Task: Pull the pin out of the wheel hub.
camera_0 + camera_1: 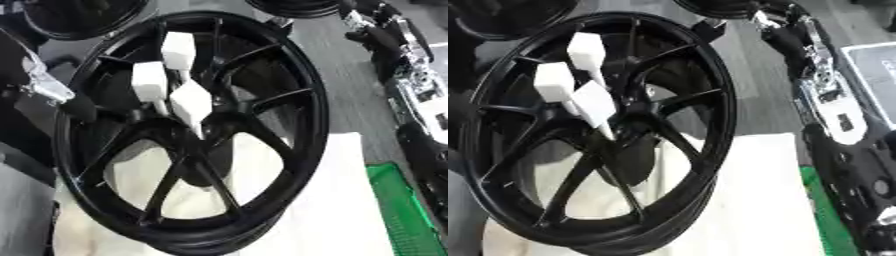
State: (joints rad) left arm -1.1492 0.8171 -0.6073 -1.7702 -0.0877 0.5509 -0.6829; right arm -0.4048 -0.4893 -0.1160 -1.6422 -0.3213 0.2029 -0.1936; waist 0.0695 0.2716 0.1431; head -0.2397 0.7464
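White cloth (341, 210) covers the bench at the lower right of my view, with a green strip (398, 200) along its right edge and grey floor (350, 75) beyond.

On that cloth stands the black wheel (719, 115), tilted and filling most of the frame, its spokes meeting at the hub (214, 117) near the centre. Three white block-shaped pins (150, 81) stick out around the hub, clustered in the upper middle of the frame, each with a thin stem running toward the hub.

My right arm (833, 115) runs down the right edge, black with silver parts; its hand is cut off or lost against the dark rim at the upper right, so I cannot tell how its fingers stand.

At the left edge I see a silver and black piece of my left arm (44, 85), touching or just behind the wheel's rim; the hand there is hidden, fingers unreadable.

Both arms sit well apart from the pins. More dark wheels (83, 17) lie at the top edge.
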